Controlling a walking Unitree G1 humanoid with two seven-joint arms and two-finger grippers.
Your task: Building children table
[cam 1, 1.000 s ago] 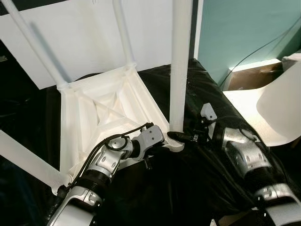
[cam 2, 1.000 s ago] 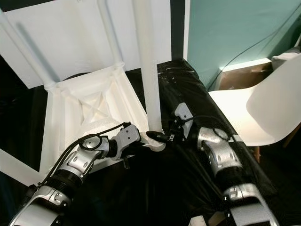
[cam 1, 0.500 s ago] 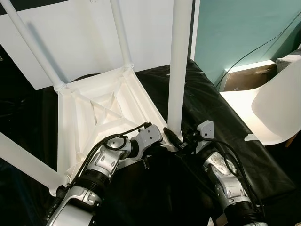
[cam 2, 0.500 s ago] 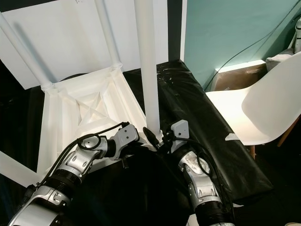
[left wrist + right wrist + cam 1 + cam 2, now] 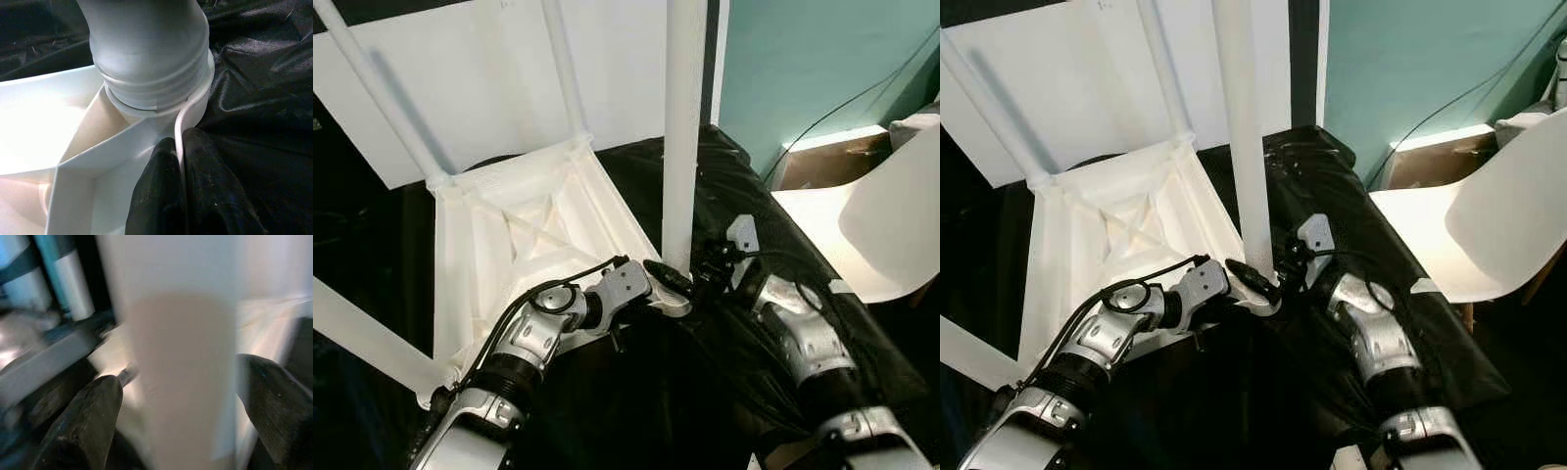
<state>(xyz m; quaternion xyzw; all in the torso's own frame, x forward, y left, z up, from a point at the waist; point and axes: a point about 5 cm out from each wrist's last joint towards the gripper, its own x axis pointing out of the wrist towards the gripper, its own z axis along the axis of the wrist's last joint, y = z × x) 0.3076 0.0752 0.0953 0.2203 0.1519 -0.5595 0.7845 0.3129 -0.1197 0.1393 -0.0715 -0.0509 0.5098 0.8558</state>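
My left hand [image 5: 180,161] is clamped on the corner rim of the upturned white tabletop [image 5: 519,245]. My right hand [image 5: 176,431] is spread around the upright table leg [image 5: 683,127].

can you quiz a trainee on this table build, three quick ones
1. True or false: the table lies upside down on the black cloth.
2. What does the left gripper pinch? A) the table's corner rim B) the chair C) a cable
3. Which gripper has its fingers on either side of the near leg?

Key: 1 true. 2 A. 3 The right gripper, open around the leg, low down near its socket.
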